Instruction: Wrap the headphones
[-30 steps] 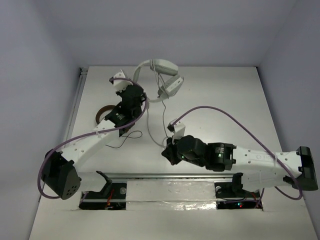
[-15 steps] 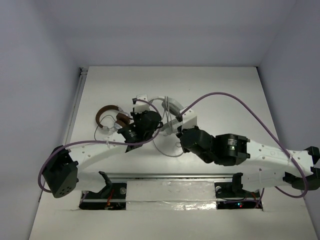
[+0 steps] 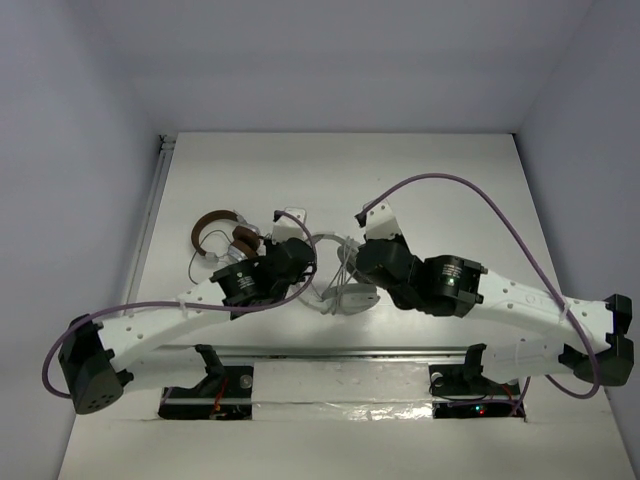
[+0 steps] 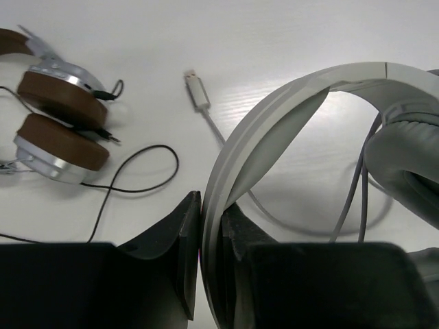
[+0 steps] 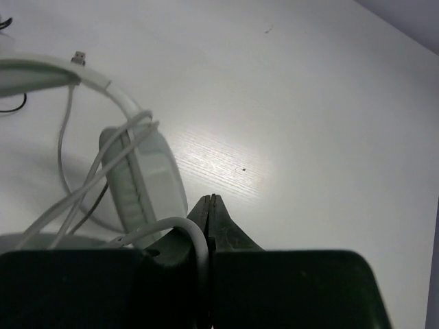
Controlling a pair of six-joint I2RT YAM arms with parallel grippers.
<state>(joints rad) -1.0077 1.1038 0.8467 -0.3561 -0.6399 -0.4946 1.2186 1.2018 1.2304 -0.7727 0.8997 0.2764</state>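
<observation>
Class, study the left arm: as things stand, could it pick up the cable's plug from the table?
Probably not yet. The left gripper is clamped on the headband. The plug lies bare nearby, but the gripper must let go first.

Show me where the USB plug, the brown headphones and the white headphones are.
USB plug (image 4: 196, 89): left wrist view, middle of the connector.
brown headphones (image 4: 60, 145): left wrist view, nearer brown ear pad.
white headphones (image 4: 274, 118): left wrist view, curve of the headband.
</observation>
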